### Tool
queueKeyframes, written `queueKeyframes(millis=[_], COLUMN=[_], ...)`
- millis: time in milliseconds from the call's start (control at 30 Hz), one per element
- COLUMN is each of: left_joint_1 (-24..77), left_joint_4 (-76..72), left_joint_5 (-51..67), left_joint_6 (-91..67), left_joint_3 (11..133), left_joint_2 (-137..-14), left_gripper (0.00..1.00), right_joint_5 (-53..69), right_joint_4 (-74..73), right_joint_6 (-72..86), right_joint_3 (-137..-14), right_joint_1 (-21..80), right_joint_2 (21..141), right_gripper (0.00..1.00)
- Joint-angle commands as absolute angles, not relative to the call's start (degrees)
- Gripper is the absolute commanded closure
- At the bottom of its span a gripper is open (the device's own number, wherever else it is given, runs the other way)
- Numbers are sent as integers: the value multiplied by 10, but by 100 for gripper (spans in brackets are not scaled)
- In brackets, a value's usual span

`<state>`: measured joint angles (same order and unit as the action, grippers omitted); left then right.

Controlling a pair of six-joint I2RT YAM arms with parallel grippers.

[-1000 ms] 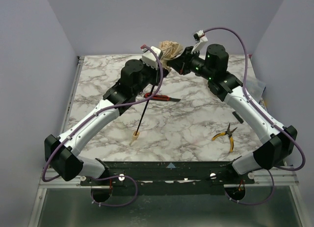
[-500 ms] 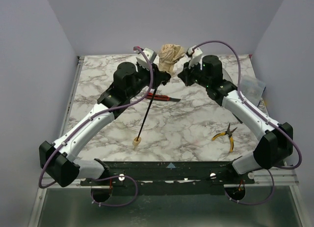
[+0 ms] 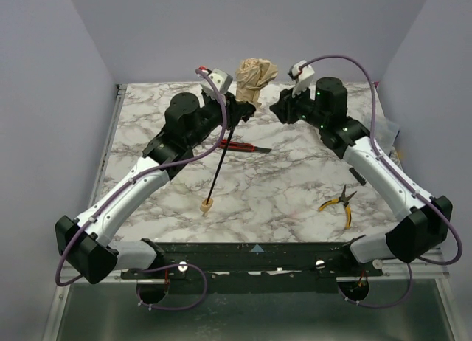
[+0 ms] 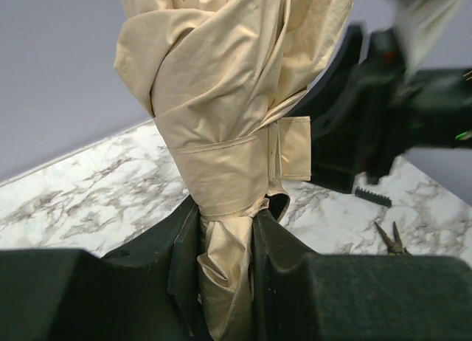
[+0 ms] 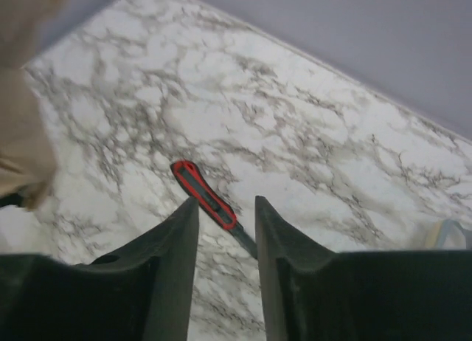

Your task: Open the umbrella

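The umbrella [image 3: 254,77] is folded: a tan fabric bundle held up at the back of the table, with a thin black shaft [image 3: 220,164] slanting down to a small beige handle [image 3: 206,204] at the marble. My left gripper [image 3: 243,108] is shut on the fabric just below its wrap strap [image 4: 293,147]. In the left wrist view the cloth [image 4: 228,119] fills the gap of that gripper [image 4: 225,208]. My right gripper [image 3: 279,108] hangs open to the right of the bundle, apart from it. Nothing lies between its fingers [image 5: 226,204]; the fabric [image 5: 22,134] shows at the left edge.
A red-handled cutter [image 3: 240,145] lies on the marble under the two grippers, also below my right fingers [image 5: 203,195]. Yellow-handled pliers [image 3: 338,203] lie at the right front. A clear plastic item [image 3: 385,131] sits at the table's right edge. Grey walls close in the back and sides.
My right gripper has opened and drawn back to the right, away from the fabric bundle. The left arm has shifted slightly left and still grips the umbrella.
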<state>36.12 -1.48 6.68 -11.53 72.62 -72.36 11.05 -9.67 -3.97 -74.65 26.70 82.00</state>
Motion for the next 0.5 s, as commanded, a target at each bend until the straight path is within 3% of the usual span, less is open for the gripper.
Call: queueKeyframes(millis=[0, 67, 233, 467], left_joint_1=[360, 360, 361, 369], left_joint_4=[-32, -30, -34, -30], left_joint_5=[13, 12, 12, 10], left_joint_6=[-71, -66, -64, -74], left_joint_3=[753, 753, 754, 759], left_joint_2=[-726, -730, -736, -740], left_gripper=[100, 100, 100, 100], right_joint_5=[184, 237, 369, 364], right_joint_4=[-110, -109, -99, -88], right_joint_6=[48, 70, 123, 198], right_joint_3=[-800, -808, -826, -865], right_joint_1=[253, 253, 253, 254], right_joint_2=[767, 757, 760, 807], right_gripper=[51, 45, 41, 39])
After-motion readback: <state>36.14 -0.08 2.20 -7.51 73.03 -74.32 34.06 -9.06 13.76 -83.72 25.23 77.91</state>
